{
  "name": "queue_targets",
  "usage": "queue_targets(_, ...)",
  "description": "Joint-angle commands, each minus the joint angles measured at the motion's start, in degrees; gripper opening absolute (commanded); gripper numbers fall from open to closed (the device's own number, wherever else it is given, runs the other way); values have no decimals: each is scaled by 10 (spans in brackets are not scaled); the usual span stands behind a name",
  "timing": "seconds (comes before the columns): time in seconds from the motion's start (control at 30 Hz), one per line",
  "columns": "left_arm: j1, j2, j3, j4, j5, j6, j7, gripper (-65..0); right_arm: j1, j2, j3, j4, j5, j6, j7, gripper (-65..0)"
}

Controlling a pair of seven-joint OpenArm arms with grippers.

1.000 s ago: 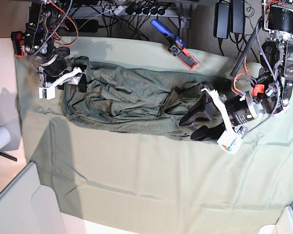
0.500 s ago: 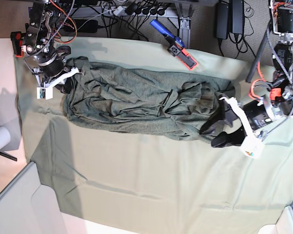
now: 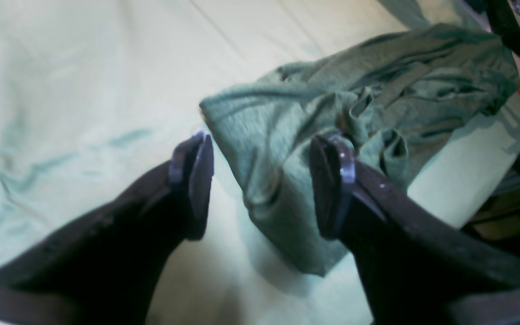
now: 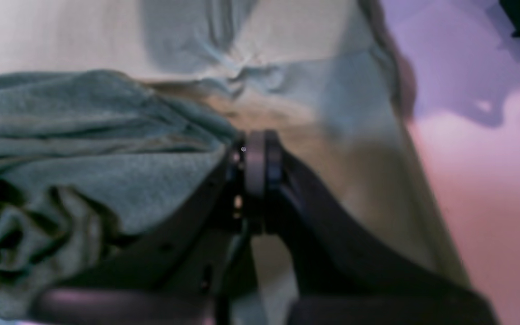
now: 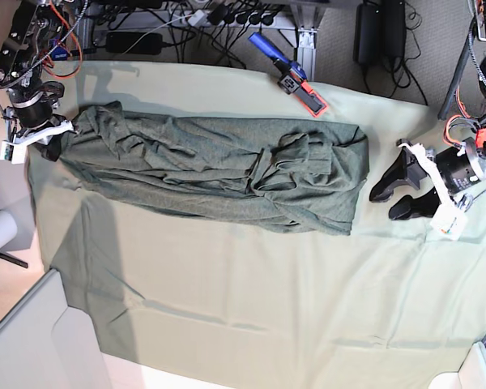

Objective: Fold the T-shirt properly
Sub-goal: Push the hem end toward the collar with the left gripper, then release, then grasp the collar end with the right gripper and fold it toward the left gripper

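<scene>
My right claw is closed on a pinch of the T-shirt, nipping the very end of the dark knit at its tips, and I judge it has that corner so that the long, narrow part can be drawn straight; the fabric runs up to my fingers in taut, slanting creases, which suggests some pull on it. My left claw stands wide with nothing between its fingers, just beside the opposite end of the shirt and apart from it in the base view, well placed, I think, to come in and take the other edge without dragging the cloth. Between the two, the shirt lies lengthwise across the bench cover, flatter along the stretch toward my right claw, while a bunched, crumpled heap sits toward my left (a sleeve, perhaps, though I cannot tell for certain). That lump probably needs smoothing before any crisp fold; creasing over it would leave a thick, crooked bundle. I take the folding to be at a straightening stage, with a neat packet some way off. If I tug too hard on one side alone, the whole thing may slide rather than flatten. Well apart from both claws, the blue-and-red tool rests beside the shirt, out of the folding area.
</scene>
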Motion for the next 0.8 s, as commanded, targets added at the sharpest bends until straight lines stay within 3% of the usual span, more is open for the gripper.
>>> queue_targets(0.0, -5, -5, -2, 11, -12, -5, -14, -281, 5, 14, 6, 8, 20, 2, 7, -650)
queue_targets(0.2, 0, -8, -2, 11, -6, -5, -12, -281, 4, -16, 6, 52, 121, 10, -49, -650)
queue_targets(0.43, 0, -43, -2, 11, -1, -5, -12, -281, 4, -149, -14, 244, 146, 15, -83, -650)
queue_targets(0.77, 0, -91, -2, 11, 1, -5, -12, -281, 5, -303, -234, 321, 74, 15, -54, -650)
